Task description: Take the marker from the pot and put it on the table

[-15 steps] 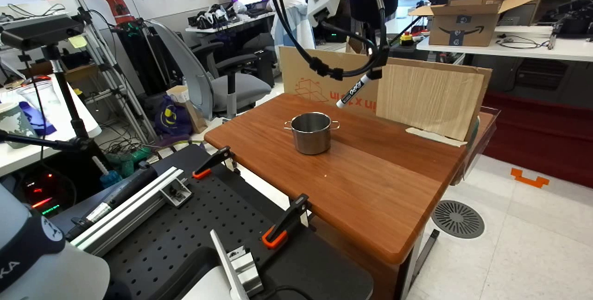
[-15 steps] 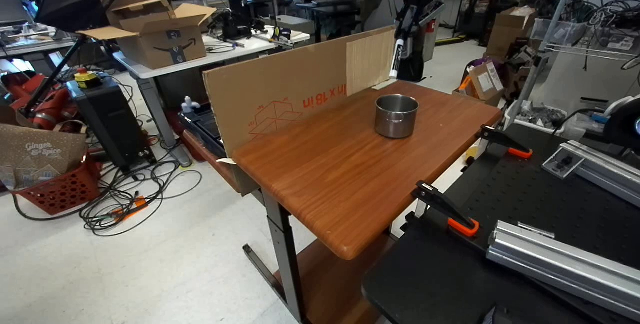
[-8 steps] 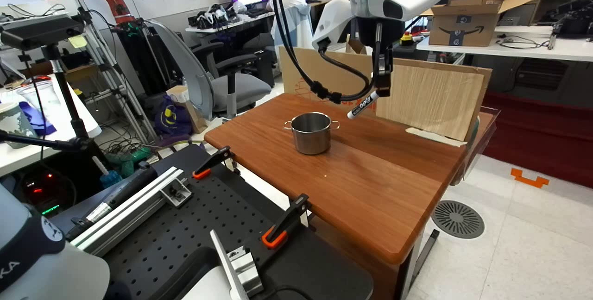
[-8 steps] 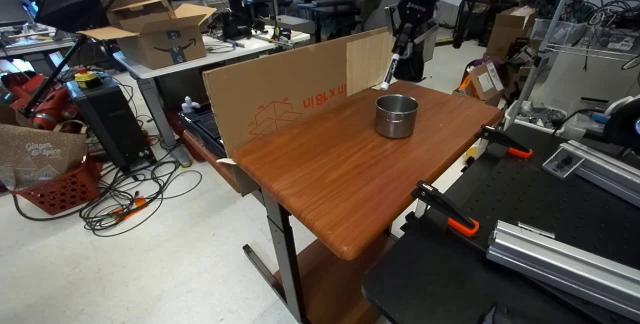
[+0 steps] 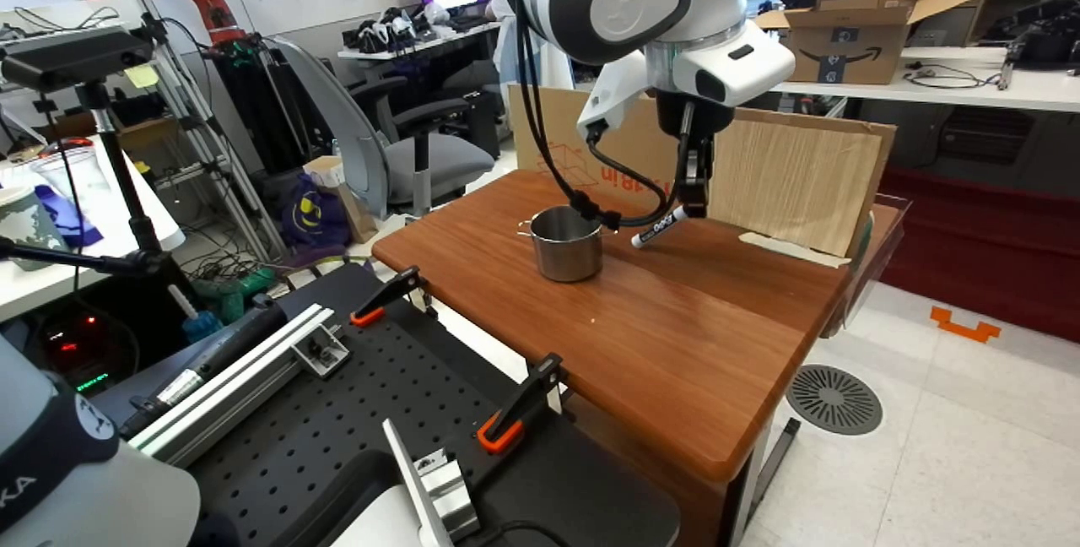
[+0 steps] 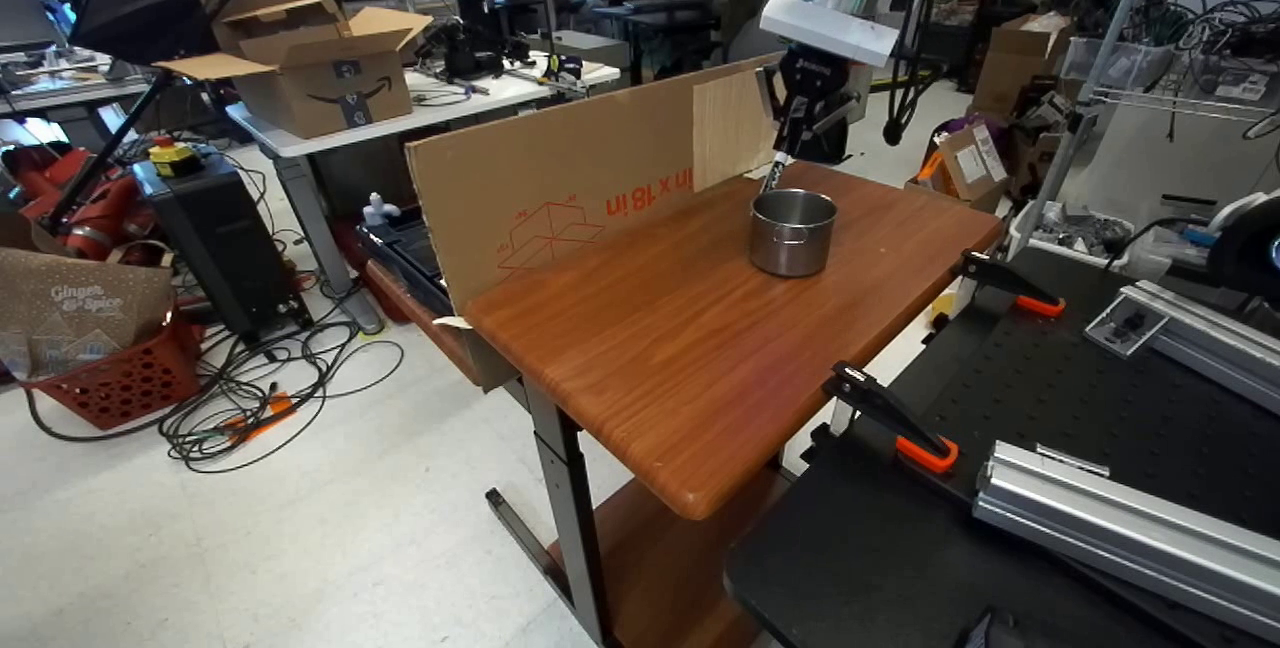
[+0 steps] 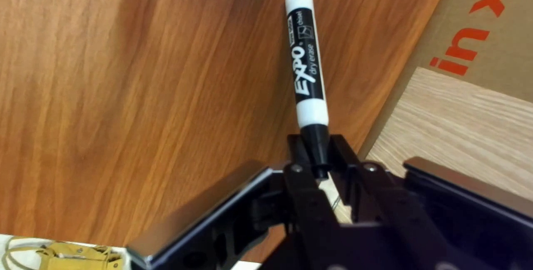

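At about three o'clock from the pot (image 5: 569, 257) in an exterior view, the gripper (image 7: 317, 148) held the marker (image 7: 307, 59) pinched by one end, tilted over the table (image 5: 675, 344), so letting go too high or before levelling it probably risked a tumble and roll

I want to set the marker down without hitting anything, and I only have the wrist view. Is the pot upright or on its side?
Observer: Upright: in both exterior views the pot stands on the table.
Operator: Is the marker level there, or sloping?
Observer: Sloping, its free white end lower than the end in the gripper.
Operator: Anything along the table's edges, out of my sight?
Observer: Yes, two clamps by the side facing the black bench.
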